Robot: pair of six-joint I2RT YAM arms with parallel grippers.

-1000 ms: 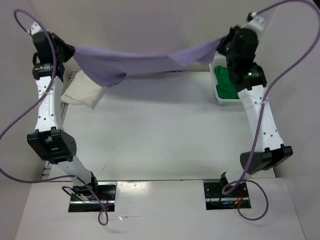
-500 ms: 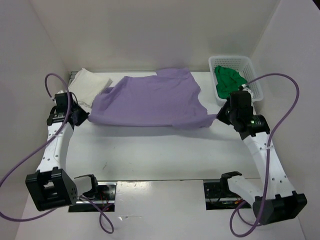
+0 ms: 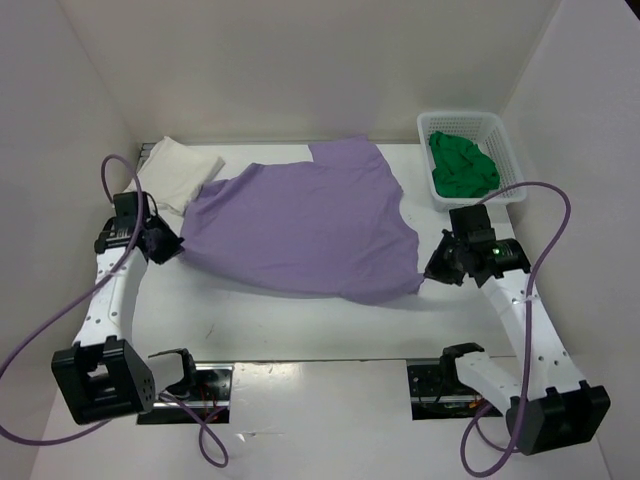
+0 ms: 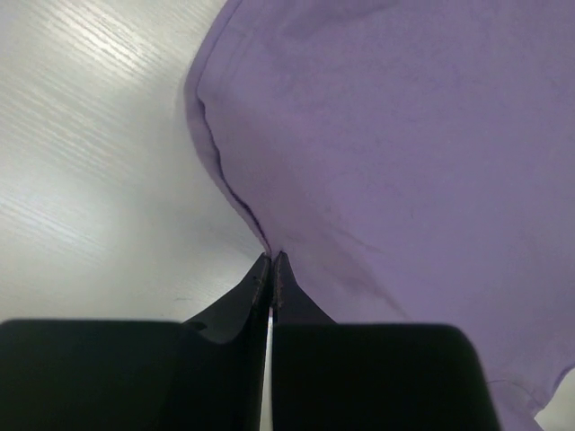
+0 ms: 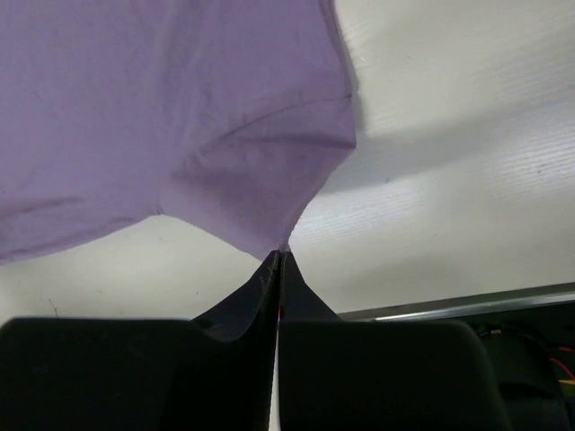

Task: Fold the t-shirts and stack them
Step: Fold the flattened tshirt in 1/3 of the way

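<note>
As purple t-shirt (image 3: 300, 225) spans table (image 3: 300, 325), left hand (image 3: 176, 249) and right hand (image 3: 429, 274) pinch opposite corners.

A white table (image 3: 300, 325) with a faint wood-grain texture is seen from above, and a few small dark specks are scattered over its near part; it is enclosed by plain white walls, a back wall (image 3: 300, 70), a left wall (image 3: 45, 150) and a right wall (image 3: 590, 150); a white plastic lattice basket (image 3: 462, 116), rectangular and open-topped, is set upright at the far right corner of the table, close to the right wall; a narrow metal strip (image 5: 467, 303) is run along the table's near edge; beyond that edge, nearer the camera, a flat white board (image 3: 320, 430) is laid.
</note>
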